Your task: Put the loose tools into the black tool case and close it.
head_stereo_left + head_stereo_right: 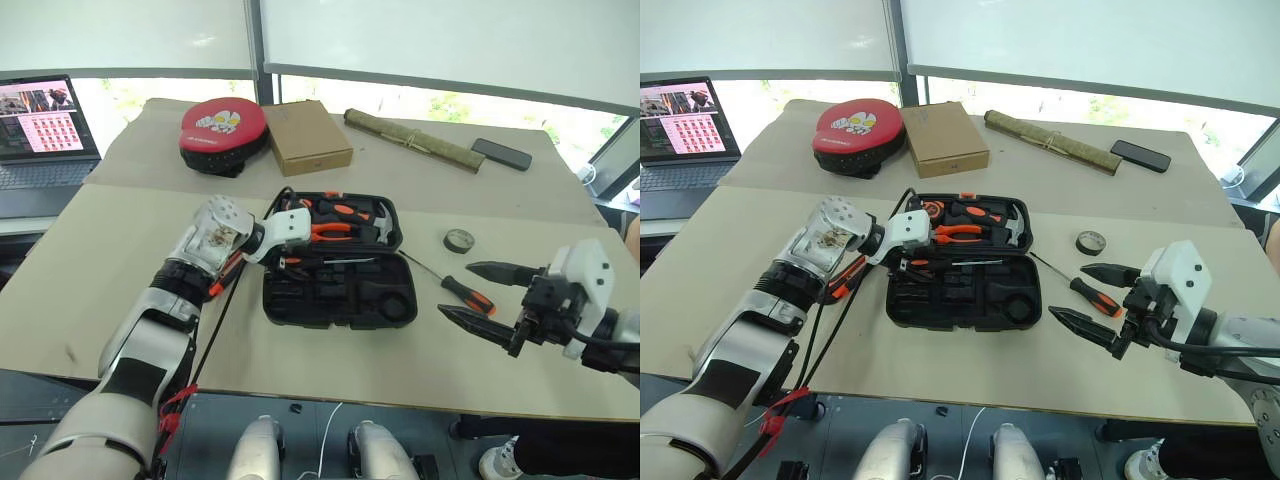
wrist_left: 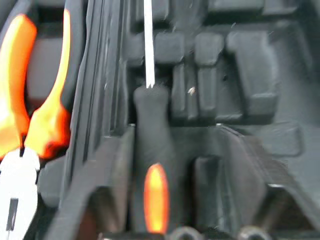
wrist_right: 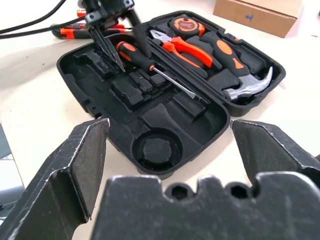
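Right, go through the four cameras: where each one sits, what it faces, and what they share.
Left eye: on the head, looking down over the table at the open black tool case; both arms show, left claw at the case, right claw open.
Right eye: beside it, same scene slightly shifted.
Left wrist: just above the case, facing a screwdriver lying in it.
Right wrist: low beside the case, looking across it between its own open fingers.
All four share the case.

The left pincer [image 3: 114,46] crowds the black tool case's [image 1: 340,300] left side; its right slots lie unobstructed.
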`<move>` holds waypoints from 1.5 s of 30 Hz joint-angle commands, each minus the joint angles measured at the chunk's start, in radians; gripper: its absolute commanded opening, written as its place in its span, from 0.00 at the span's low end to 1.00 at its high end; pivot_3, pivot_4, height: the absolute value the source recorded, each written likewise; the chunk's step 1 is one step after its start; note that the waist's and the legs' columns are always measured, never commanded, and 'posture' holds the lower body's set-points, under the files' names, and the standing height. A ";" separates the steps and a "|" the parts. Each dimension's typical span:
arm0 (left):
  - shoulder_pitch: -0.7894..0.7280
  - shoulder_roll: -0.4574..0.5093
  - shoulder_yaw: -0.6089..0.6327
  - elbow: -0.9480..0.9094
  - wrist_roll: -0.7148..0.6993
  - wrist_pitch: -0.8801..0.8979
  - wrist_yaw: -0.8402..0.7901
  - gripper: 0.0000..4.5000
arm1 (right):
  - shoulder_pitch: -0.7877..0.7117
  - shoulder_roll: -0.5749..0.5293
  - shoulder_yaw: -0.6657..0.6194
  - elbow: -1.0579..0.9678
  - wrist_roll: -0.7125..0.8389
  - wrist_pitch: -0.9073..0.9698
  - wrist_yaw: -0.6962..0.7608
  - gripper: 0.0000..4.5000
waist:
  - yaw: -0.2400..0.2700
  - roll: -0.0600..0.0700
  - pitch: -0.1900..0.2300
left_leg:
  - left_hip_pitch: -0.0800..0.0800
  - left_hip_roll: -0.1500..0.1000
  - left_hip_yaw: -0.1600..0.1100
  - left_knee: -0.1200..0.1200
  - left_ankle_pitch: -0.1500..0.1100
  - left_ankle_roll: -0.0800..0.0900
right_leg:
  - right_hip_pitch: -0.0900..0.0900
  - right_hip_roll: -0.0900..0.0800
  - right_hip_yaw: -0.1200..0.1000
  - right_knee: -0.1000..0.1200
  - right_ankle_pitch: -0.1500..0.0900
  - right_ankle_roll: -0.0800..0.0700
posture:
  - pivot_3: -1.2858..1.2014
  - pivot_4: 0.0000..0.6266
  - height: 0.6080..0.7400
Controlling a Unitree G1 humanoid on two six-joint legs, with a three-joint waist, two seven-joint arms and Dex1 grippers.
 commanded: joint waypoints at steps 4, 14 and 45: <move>-0.042 -0.007 0.021 -0.009 -0.013 -0.017 0.008 0.32 | -0.015 -0.004 -0.008 -0.017 0.007 -0.011 -0.008 1.00 | 0.000 0.000 0.000 | 0.000 0.000 0.000 0.000 0.000 0.000 | 0.000 0.000 0.000 0.000 0.000 0.000 | 0.52 0.24 1.00; -0.038 -0.042 -0.033 0.093 0.071 -0.041 0.073 0.01 | -0.014 -0.009 -0.011 -0.013 0.000 -0.010 -0.006 1.00 | 0.003 0.000 0.000 | 0.000 0.000 0.000 0.000 0.000 0.000 | 0.001 0.000 0.000 0.000 0.000 0.000 | 0.52 0.24 1.00; 0.273 0.271 0.328 -0.780 -0.607 0.597 -0.115 0.99 | 0.405 -0.007 -0.416 0.272 -0.155 -0.074 0.151 1.00 | -0.022 0.010 -0.002 | 0.015 -0.001 -0.004 -0.001 0.000 0.001 | 0.018 0.000 -0.001 -0.003 -0.004 0.003 | 0.52 0.24 1.00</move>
